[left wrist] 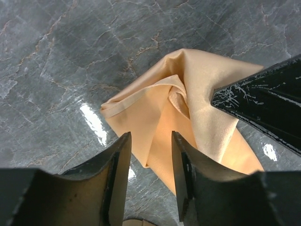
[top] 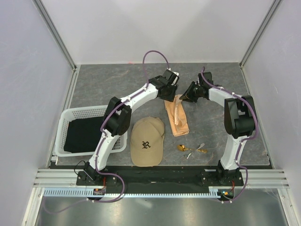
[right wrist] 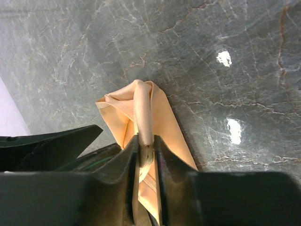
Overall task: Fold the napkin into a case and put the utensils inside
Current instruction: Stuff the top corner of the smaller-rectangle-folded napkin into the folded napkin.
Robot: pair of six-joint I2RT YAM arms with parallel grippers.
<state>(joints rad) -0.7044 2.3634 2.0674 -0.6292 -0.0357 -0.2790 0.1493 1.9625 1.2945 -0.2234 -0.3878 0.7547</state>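
The peach-orange napkin (top: 176, 117) lies as a long folded strip on the grey table, its far end bunched up. My right gripper (top: 186, 97) is shut on a raised fold of that far end, seen pinched between its jaws in the right wrist view (right wrist: 146, 147). My left gripper (top: 172, 91) is open and empty, just above the same end (left wrist: 150, 141), with the napkin (left wrist: 188, 108) under its jaws. The utensils (top: 192, 149), a gold spoon (top: 181, 147) and silvery pieces, lie on the table in front of the napkin.
A tan baseball cap (top: 147, 141) lies left of the utensils. A white basket (top: 63, 123) holding a black cloth (top: 87, 134) stands at the left. White walls close in the table on three sides.
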